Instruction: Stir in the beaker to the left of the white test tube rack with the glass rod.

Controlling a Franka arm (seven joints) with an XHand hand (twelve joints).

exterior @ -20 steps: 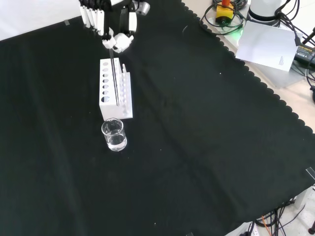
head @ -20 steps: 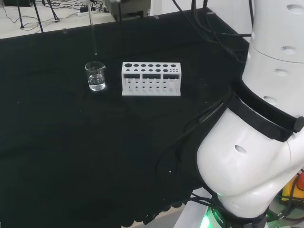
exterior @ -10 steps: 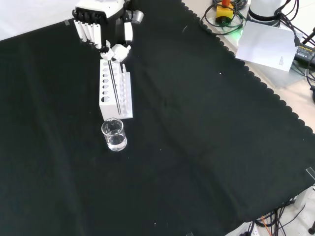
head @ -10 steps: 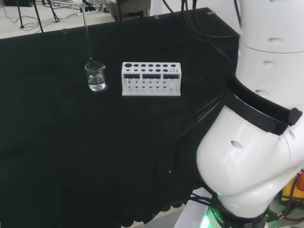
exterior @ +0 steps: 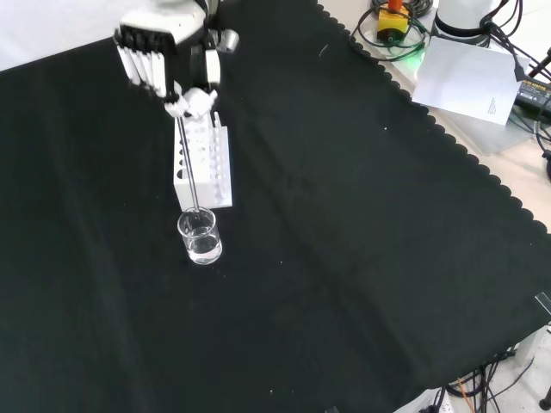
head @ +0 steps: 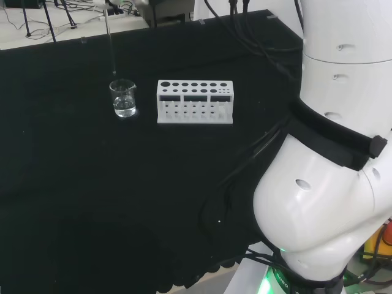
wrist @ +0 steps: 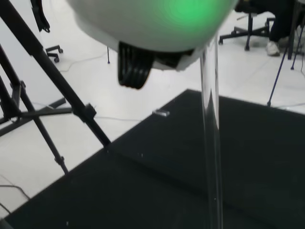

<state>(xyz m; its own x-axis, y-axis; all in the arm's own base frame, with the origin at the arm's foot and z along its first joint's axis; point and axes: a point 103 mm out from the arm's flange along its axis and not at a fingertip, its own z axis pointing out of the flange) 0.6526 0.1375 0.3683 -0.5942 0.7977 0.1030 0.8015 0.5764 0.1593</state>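
A small clear beaker [head: 124,98] [exterior: 199,237] with a little clear liquid stands on the black cloth, left of the white test tube rack [head: 195,101] [exterior: 203,166] in the head view. The hand [exterior: 169,53] hangs above the rack in the front view, its fingers and thumb pinching the top of a thin glass rod [exterior: 188,163] [head: 111,46] [wrist: 211,143]. The rod hangs nearly upright, and its lower tip is just above the beaker's rim.
Cables, a yellow device [exterior: 392,19] and a sheet of white paper [exterior: 462,79] lie off the cloth at the front view's upper right. The arm's white links [head: 331,153] stand at the head view's right. Tripod legs [wrist: 52,90] stand on the floor beyond the bench.
The hand has carried the rod away from over the rack towards the beaker; the rod's tip now hangs just over the beaker's mouth. Beaker and rack have not moved.
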